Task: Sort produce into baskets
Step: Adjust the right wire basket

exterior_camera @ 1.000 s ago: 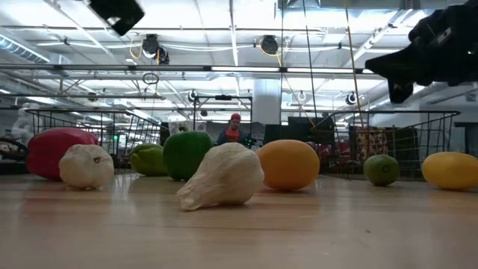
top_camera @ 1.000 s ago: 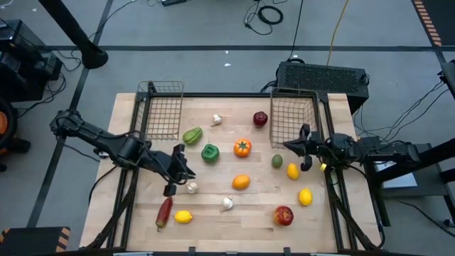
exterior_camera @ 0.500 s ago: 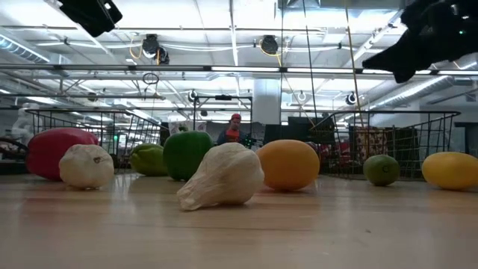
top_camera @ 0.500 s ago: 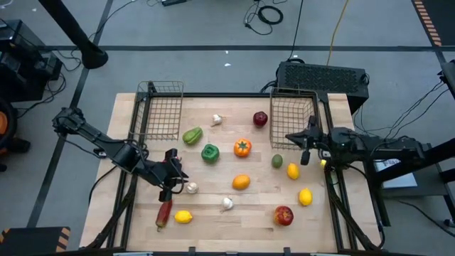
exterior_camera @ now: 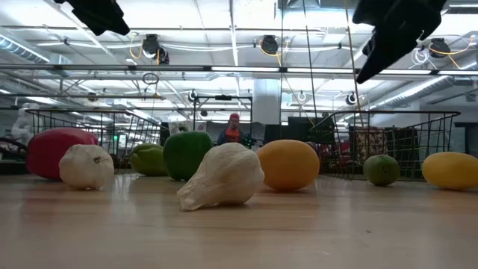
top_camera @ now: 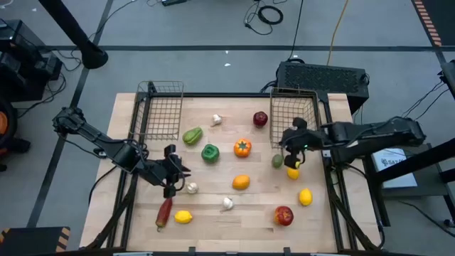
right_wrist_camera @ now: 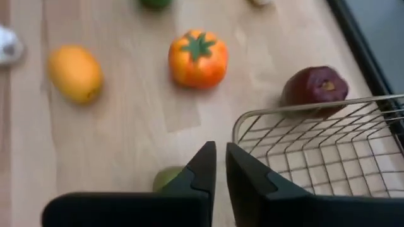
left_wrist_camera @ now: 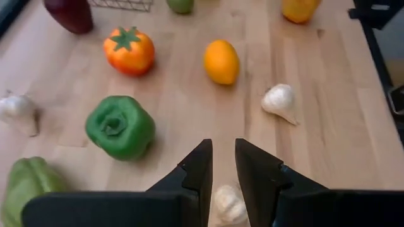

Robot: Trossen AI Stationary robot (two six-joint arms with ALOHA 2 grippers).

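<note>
Toy produce lies loose on the wooden table (top_camera: 142,213): green pepper (top_camera: 210,152), orange tomato-like piece (top_camera: 242,148), orange (top_camera: 241,182), lime (top_camera: 277,161), lemon (top_camera: 292,173), dark red apple (top_camera: 260,119), garlic (top_camera: 192,188). Two wire baskets stand at the far side, left (top_camera: 162,110) and right (top_camera: 293,114). My left gripper (top_camera: 183,173) hovers slightly open and empty just above and left of that garlic (left_wrist_camera: 230,205). My right gripper (top_camera: 286,142) hovers shut and empty by the right basket's near left corner (right_wrist_camera: 243,129), above the lime (right_wrist_camera: 165,180).
More produce sits near the front: red chili (top_camera: 164,211), lemons (top_camera: 183,217) (top_camera: 305,197), red apple (top_camera: 284,215), garlic (top_camera: 227,204). A light green pepper (top_camera: 192,135) and garlic (top_camera: 217,119) lie near the left basket. A person (exterior_camera: 234,128) stands far behind the table.
My right gripper has stayed beside the right basket, above the lime, turning a lot. My left gripper has drifted slightly toward the near left, staying over the garlic. No produce has moved.
</note>
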